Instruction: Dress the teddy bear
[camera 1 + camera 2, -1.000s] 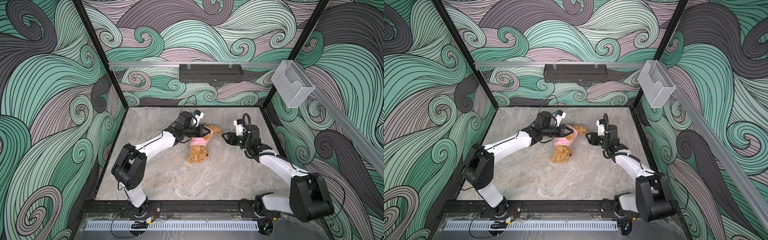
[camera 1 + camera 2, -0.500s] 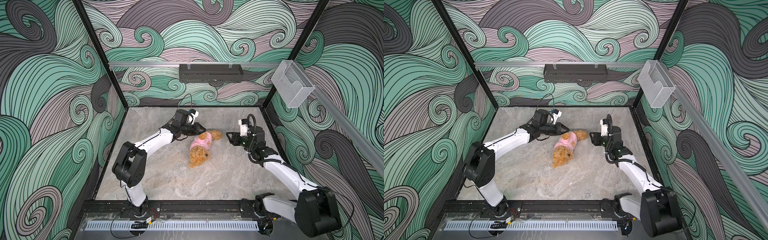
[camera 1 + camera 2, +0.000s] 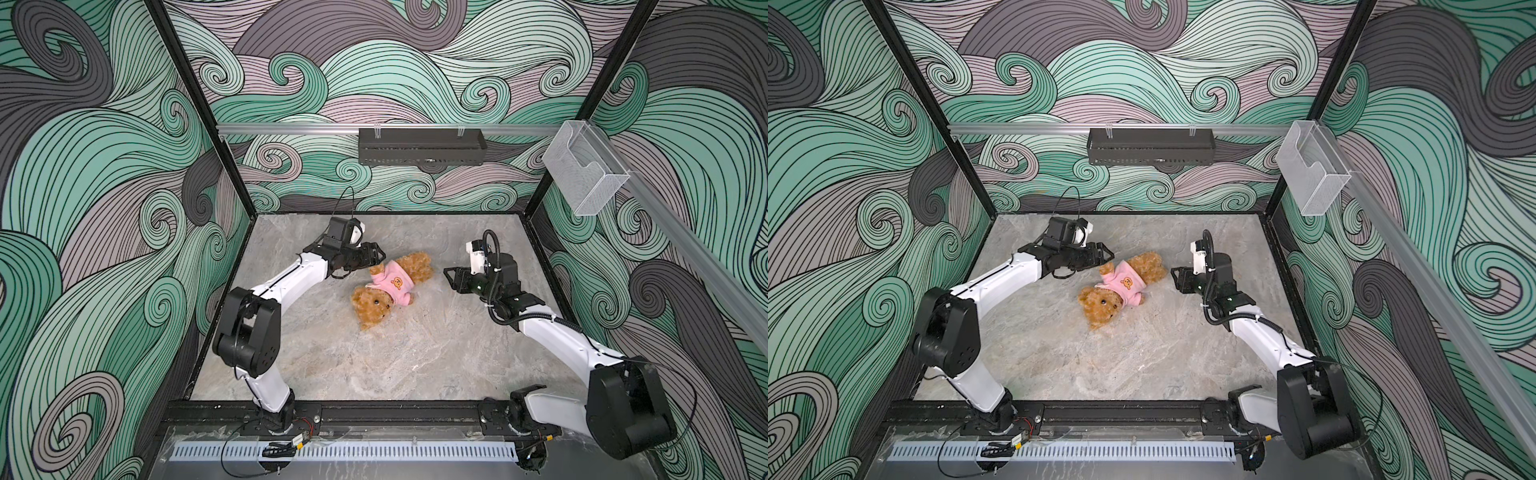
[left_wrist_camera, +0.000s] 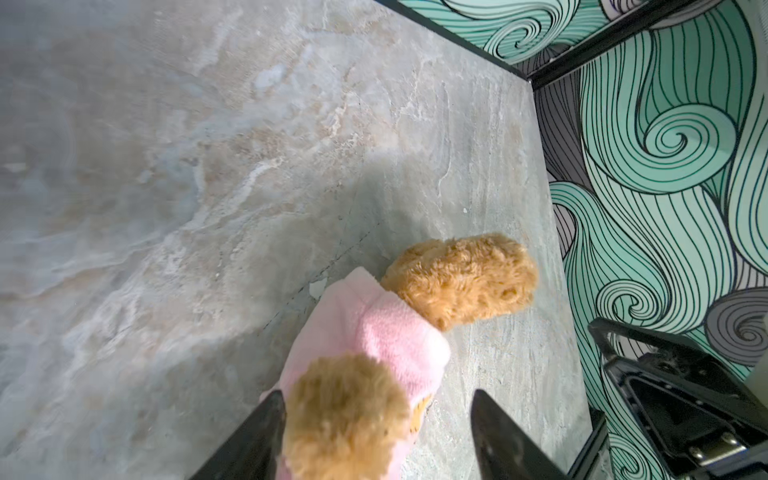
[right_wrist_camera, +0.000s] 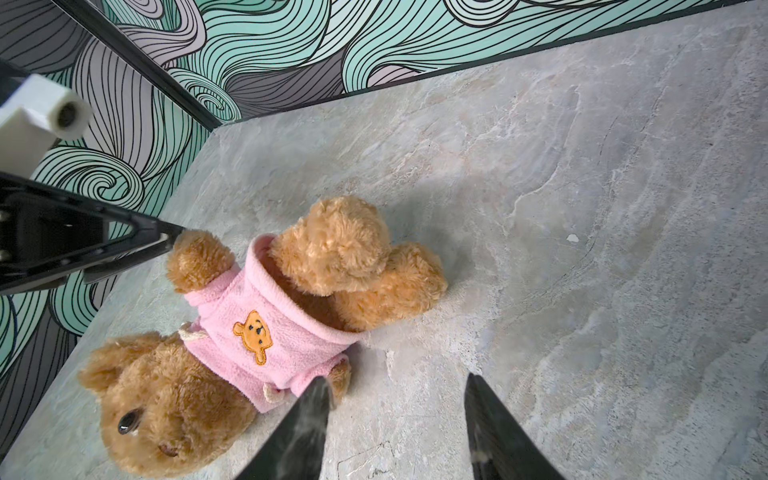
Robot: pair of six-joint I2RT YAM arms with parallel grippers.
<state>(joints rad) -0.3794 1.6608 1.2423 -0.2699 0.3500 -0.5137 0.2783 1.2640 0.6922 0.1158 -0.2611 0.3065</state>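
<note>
Two grippers flank one small golden-brown curly-furred plush teddy bear [image 3: 374, 305], which lies face up near the middle of the grey marble-look tabletop [image 3: 374, 365]. Its head points toward the front rail and its legs toward the back wall. Bear wears a pink fleece hoodie [image 3: 392, 284] w/ an orange bear-face patch on the chest; hem sits at the waist, legs bare. One paw sticks out of a sleeve, raised toward the left gripper [image 3: 377, 259]. Left gripper: jaws apart, that paw btwn them in the left wrist view, one fingertip [image 5: 164, 241] touching the fur, no clamp. Right gripper [image 3: 449, 279]: jaws apart, nothing btwn them, near the bear's legs but clear of them in both top views
</note>
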